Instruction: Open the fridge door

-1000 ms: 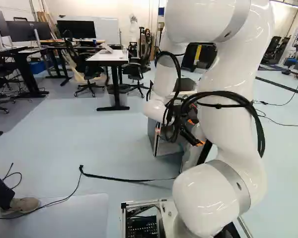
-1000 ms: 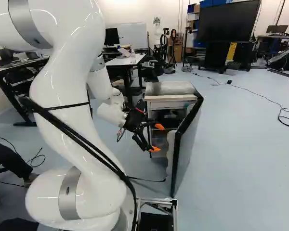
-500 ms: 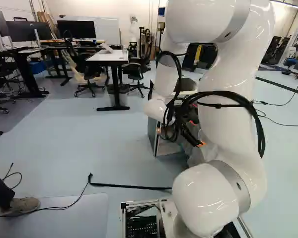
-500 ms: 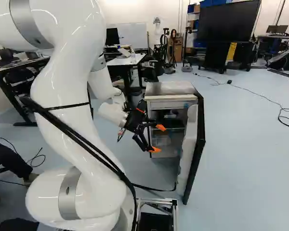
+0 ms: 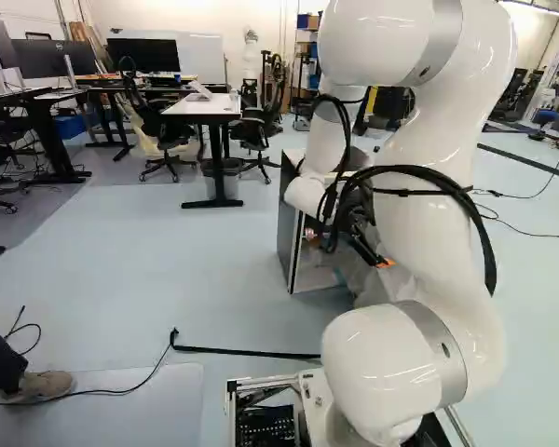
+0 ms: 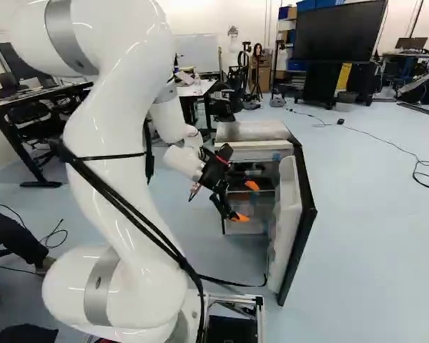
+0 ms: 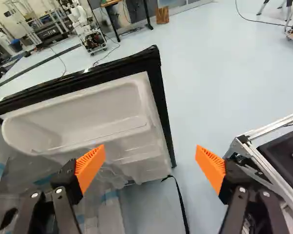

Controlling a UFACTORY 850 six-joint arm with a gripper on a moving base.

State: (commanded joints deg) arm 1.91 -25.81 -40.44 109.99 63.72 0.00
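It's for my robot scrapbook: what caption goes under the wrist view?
The wide-open tool faces the white shelves inside the open fridge door.

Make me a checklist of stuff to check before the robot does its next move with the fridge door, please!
1. Fridge door open: ok, it stands well out from the fridge.
2. Gripper open: ok, its fingers are wide apart.
3. Gripper not holding the door: ok, the fingers grip nothing.
4. Gripper not touching the door at all: cannot tell.
5. Floor by the door's foot free of things: not ok, a black strap lies there and might snag.
6. Door as wide as it goes: cannot tell.
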